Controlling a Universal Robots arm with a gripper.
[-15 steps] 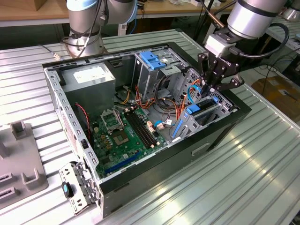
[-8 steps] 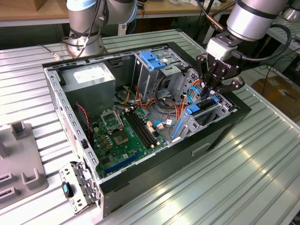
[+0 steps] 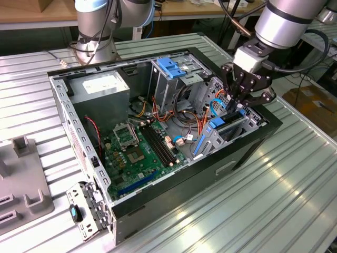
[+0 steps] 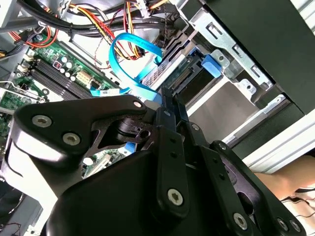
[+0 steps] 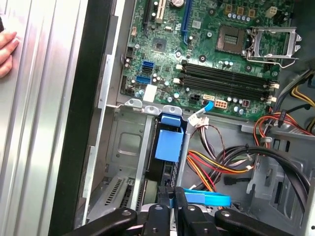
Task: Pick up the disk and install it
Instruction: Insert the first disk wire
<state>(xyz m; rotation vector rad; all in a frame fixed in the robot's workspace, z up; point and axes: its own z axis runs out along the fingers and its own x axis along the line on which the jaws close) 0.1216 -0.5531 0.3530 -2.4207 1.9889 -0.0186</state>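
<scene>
The disk, a grey drive in a blue carrier rail, sits slanted in the drive bay at the open computer case's corner on the exterior view's right. My gripper stands right above it, fingers drawn together on the disk's upper end. In the first wrist view the disk's blue carrier lies in the bay between metal walls, and the gripper pinches its dark edge. In the second wrist view the gripper meets the disk beside a looping blue cable.
The motherboard, the power supply and a tall grey cage with a blue bracket occupy the case. Bundled wires run close to the bay. Grey fixtures stand on the exterior view's left. A person's hand rests on the table outside the case.
</scene>
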